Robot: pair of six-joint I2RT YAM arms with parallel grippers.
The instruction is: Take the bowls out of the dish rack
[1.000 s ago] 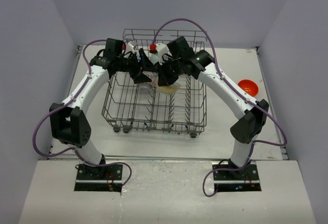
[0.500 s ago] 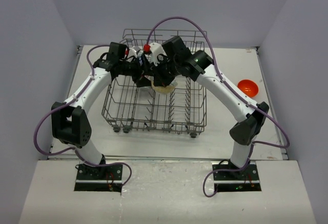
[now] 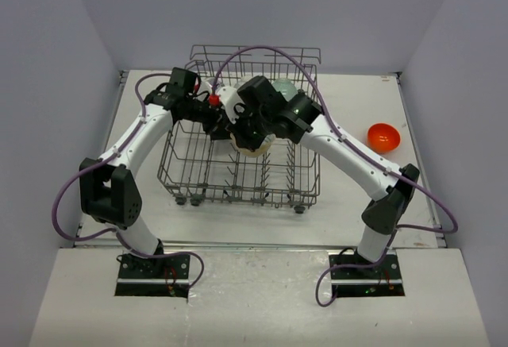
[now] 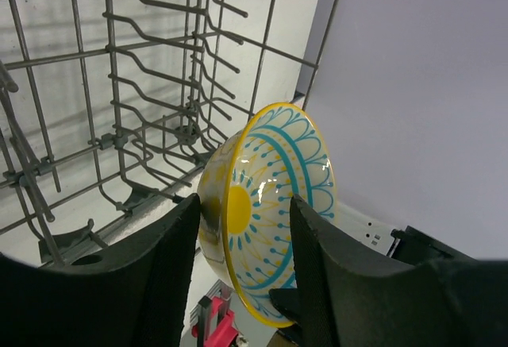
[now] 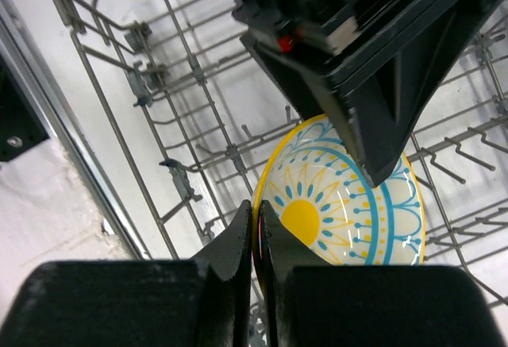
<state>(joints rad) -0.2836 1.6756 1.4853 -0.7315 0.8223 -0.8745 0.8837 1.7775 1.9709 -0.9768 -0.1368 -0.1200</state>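
My right gripper (image 5: 257, 228) is shut on the rim of a cream bowl (image 5: 341, 204) with a yellow centre and blue pattern. It holds the bowl on edge above the grey wire dish rack (image 3: 238, 174). My left gripper (image 4: 244, 260) is open, its fingers (image 4: 171, 267) straddling the same bowl (image 4: 274, 180), one at its outer wall and one over its inside. In the top view both grippers meet over the rack's back half at the bowl (image 3: 252, 144). A pale mint bowl (image 3: 284, 89) shows in the rack behind my right wrist. An orange-red bowl (image 3: 383, 135) sits on the table to the right.
The rack's upright tines (image 4: 119, 85) and tall wire sides (image 5: 159, 85) stand close under and around both grippers. The white table (image 3: 349, 196) borders grey walls at left, right and back. Purple cables loop over both arms.
My right arm has moved a little toward the front with the cream bowl, and my left gripper's fingers have closed partway around it. The left arm has barely moved.
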